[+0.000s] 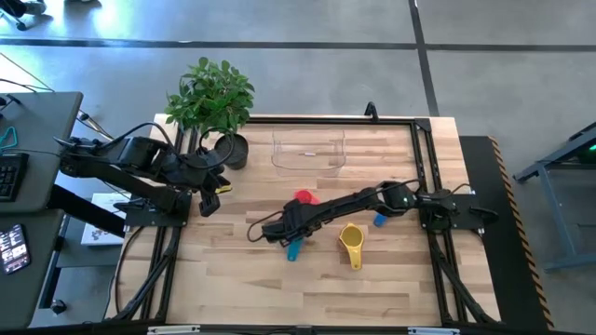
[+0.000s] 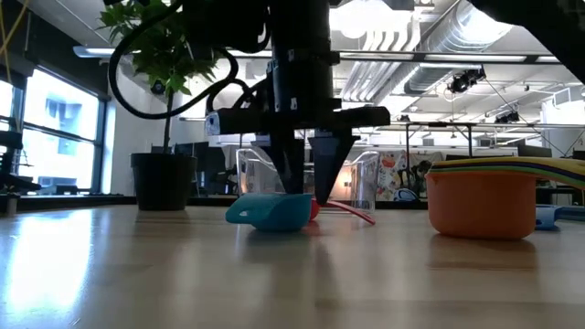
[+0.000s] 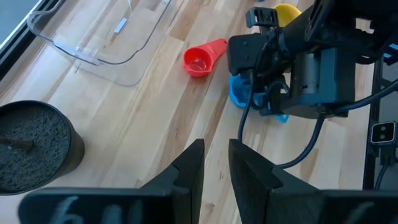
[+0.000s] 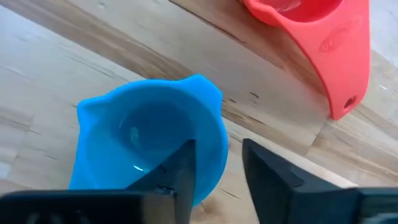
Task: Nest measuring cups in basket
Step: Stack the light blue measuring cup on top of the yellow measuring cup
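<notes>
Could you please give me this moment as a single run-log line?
right gripper: straddling rim of blue plastic measuring cup | left gripper: waiting near dark round plant pot | red plastic measuring cup: on table | clear rectangular basket: empty

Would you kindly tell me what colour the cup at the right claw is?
Blue cup, clearest in the right wrist view, with the right claw straddling its rim.

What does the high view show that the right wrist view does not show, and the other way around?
Only the high view shows the clear basket, the plant pot, the yellow cup and the left claw waiting near the pot. Only the right wrist view shows the right claw with one finger inside the blue cup and one outside its rim. Both show the red cup on the table beside the blue one.
</notes>
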